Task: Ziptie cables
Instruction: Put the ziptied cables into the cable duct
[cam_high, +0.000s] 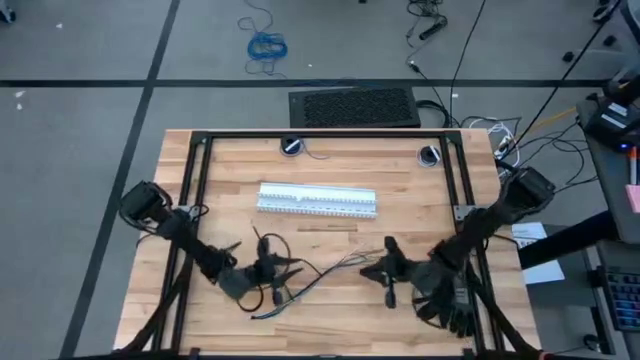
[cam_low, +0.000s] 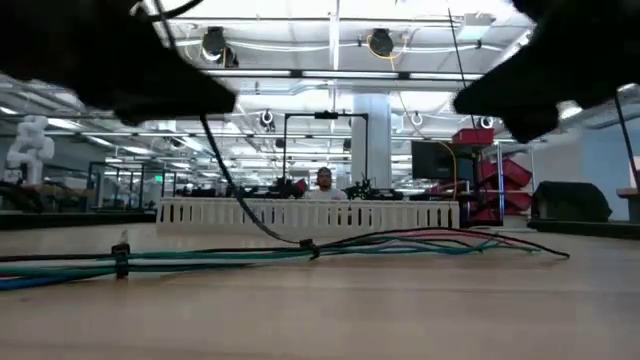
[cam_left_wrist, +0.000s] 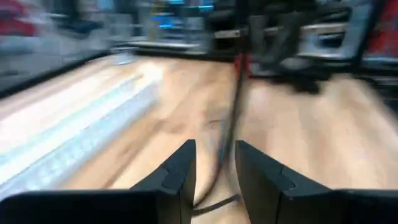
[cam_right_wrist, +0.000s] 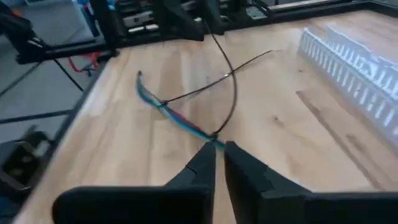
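Step in hand: tightening, as I judge it. The bundle of thin grey and coloured wires (cam_low: 300, 252) lies across the lower middle of the high view, between the two arms, already girdled by two thin dark plastic zipties (cam_low: 121, 258), one at the left of the low view and one near its centre.

Left gripper (cam_left_wrist: 214, 180): low on the light wooden table (cam_high: 330, 170), lower left of centre in the high view. Its fingers stand narrowly apart, with a dark strand running up between them; I cannot tell whether the pads touch it.

Right gripper (cam_right_wrist: 219, 149): lower right of centre in the high view, fingers almost closed, in the air above the table, not gripping the wire bundle.

Wire bundle: flat on the table, running from below the right gripper's tips toward the upper left of the right wrist view; the zipties' long tails arch above it.

White slotted plastic strips (cam_high: 317, 200): centre of the high view, lying well apart from the bundle, beyond it.

Next move: probably the left gripper closes on the free tail and draws it away while the right comes down to hold the bundle steady; the strand is very thin, so the pads must meet squarely or it slips out.

Writing, brands, labels: none readable in any view.

Background: a person (cam_low: 323, 180) sits far behind the table, centre of the low view.
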